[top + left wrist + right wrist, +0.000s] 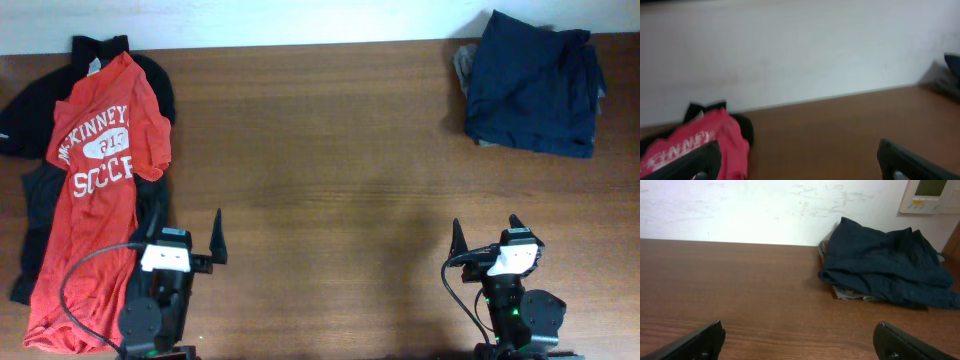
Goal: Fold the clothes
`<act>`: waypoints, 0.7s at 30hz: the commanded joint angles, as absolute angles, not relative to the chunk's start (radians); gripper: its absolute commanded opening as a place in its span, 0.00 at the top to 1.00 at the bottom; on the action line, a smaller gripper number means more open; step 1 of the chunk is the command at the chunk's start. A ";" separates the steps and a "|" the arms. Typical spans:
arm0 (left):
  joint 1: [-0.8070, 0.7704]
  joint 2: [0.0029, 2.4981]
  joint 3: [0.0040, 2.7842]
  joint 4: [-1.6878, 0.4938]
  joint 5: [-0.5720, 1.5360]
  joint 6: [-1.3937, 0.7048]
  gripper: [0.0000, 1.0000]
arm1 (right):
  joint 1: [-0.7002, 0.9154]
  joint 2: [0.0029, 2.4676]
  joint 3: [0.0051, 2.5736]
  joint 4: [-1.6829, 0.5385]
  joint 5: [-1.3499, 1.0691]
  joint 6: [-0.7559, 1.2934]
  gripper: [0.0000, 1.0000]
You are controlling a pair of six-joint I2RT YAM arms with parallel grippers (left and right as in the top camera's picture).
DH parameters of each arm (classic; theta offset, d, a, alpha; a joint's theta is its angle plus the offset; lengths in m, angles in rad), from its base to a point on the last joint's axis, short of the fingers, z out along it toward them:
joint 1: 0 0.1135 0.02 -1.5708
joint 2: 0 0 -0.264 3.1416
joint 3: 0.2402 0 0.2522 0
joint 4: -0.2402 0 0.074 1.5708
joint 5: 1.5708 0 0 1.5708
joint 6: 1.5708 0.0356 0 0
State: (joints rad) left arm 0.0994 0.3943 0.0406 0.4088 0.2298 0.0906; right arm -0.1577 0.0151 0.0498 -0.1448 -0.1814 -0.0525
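Folding looks unstarted: left gripper (185, 240) and right gripper (487, 238) hover, jaws released and empty. The red white-lettered T-shirt (95, 190) lies over black garments (20, 115) far left; rumpled navy-blue shorts (535, 90) sit back right. Next likely calls for reaching a garment edge.

place: plain indoor room | cues — wall control panel (932, 196), wooden table (320, 150)

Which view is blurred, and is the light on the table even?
Left wrist: blurred, white lettering on the red T-shirt smeared. Right wrist: sharp, folds of the dark navy-blue garment clear. Overhead: even light, no harsh glare on the brown wooden table.
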 commanded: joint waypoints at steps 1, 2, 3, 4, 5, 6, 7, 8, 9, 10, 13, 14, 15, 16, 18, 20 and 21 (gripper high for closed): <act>0.099 0.321 0.009 0.383 0.244 0.107 0.01 | -0.164 0.007 0.041 -0.143 -0.172 -0.044 0.01; 0.099 0.311 0.009 0.371 0.244 0.107 0.01 | -0.164 0.007 0.041 -0.143 -0.172 -0.044 0.01; 0.099 0.292 0.009 0.340 0.240 0.107 0.01 | -0.164 0.007 0.041 -0.143 -0.172 -0.044 0.01; 0.099 0.267 0.009 0.278 0.239 0.107 0.01 | -0.164 0.007 0.041 -0.143 -0.172 -0.044 0.01; 0.099 0.250 0.009 0.235 0.239 0.107 0.01 | -0.164 0.007 0.041 -0.143 -0.172 -0.044 0.01; 0.099 0.222 0.009 0.171 0.239 0.107 0.01 | -0.164 0.007 0.041 -0.143 -0.172 -0.044 0.01; 0.099 0.205 0.009 0.137 0.238 0.107 0.01 | -0.164 0.007 0.041 -0.143 -0.172 -0.044 0.01; 0.099 0.178 0.009 0.084 0.223 0.107 0.01 | -0.164 0.007 0.041 -0.143 -0.172 -0.044 0.01; 0.099 0.160 0.009 0.052 0.220 0.107 0.01 | -0.164 0.007 0.041 -0.143 -0.172 -0.044 0.01; 0.099 0.136 0.009 0.010 0.218 0.107 0.01 | -0.164 0.007 0.041 -0.143 -0.172 -0.044 0.01; 0.099 0.060 0.009 -0.064 0.200 0.107 0.01 | -0.164 0.007 0.041 -0.143 -0.172 -0.044 0.01; 0.099 0.042 0.009 -0.065 0.197 0.107 0.01 | -0.164 0.007 0.041 -0.143 -0.172 -0.044 0.01; 0.099 0.024 0.009 -0.065 0.194 0.107 0.01 | -0.164 0.007 0.041 -0.143 -0.172 -0.044 0.01; 0.099 0.009 0.009 -0.065 0.195 0.107 0.01 | -0.164 0.007 0.041 -0.143 -0.172 -0.044 0.01; 0.099 0.005 0.009 -0.063 0.195 0.107 0.01 | -0.164 0.007 0.041 -0.143 -0.172 -0.044 0.02; 0.099 0.005 0.009 -0.062 0.195 0.107 0.01 | -0.164 0.007 0.041 -0.143 -0.172 -0.044 0.01; 0.099 0.005 0.009 -0.062 0.194 0.107 0.01 | -0.164 0.007 0.041 -0.143 -0.172 -0.044 0.01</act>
State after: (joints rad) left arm 0.0990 0.0162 0.0113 -0.0559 0.2054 0.0910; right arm -0.1574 0.0139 0.0494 -0.1440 -0.1814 -0.0528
